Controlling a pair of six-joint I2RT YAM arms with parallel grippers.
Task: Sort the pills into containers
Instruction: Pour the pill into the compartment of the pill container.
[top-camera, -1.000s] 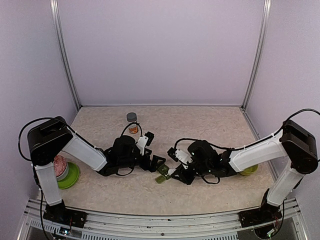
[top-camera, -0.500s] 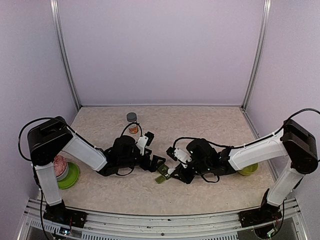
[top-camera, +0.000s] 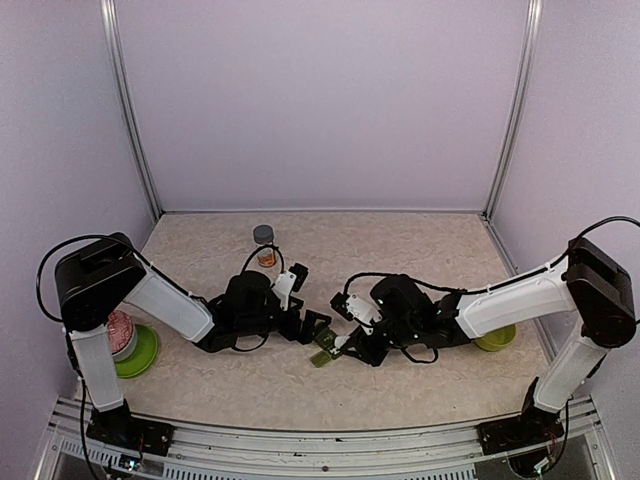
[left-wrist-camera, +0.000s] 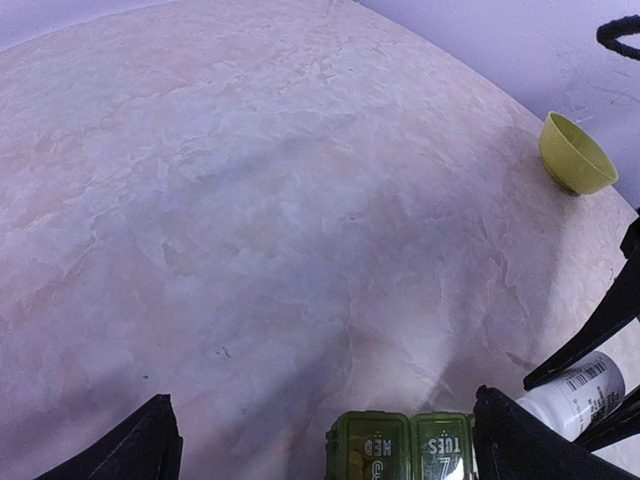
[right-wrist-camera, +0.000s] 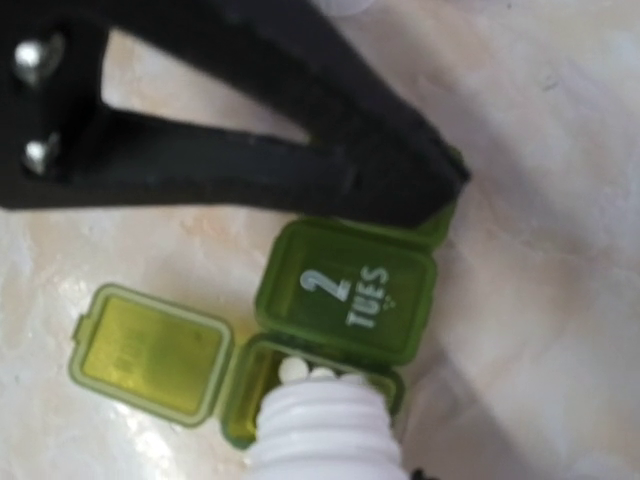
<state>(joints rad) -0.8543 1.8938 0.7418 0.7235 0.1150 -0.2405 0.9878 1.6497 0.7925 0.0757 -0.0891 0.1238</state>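
The olive-green pill box (right-wrist-camera: 345, 300), the containers, lies on the table between the two arms, also seen in the top view (top-camera: 325, 352). Its "TUES" lid is down. The compartment beside it stands open, lid (right-wrist-camera: 150, 350) flipped back, with small white pills (right-wrist-camera: 305, 373) inside. My right gripper (top-camera: 353, 342) is shut on a white bottle (right-wrist-camera: 325, 435), which is tilted with its threaded mouth over that open compartment. My left gripper (left-wrist-camera: 330, 450) is open wide, its fingers (left-wrist-camera: 130, 445) on either side of the box (left-wrist-camera: 410, 445); I cannot tell whether they touch it.
A small grey-capped jar (top-camera: 264, 244) stands toward the back. At the left edge a lime-green bowl (top-camera: 140, 355) holds a tub with reddish contents. Another lime-green bowl (top-camera: 497, 341) sits at the right behind my right arm, also seen from the left wrist (left-wrist-camera: 575, 155).
My right arm has barely moved. The left arm and the box have not moved.
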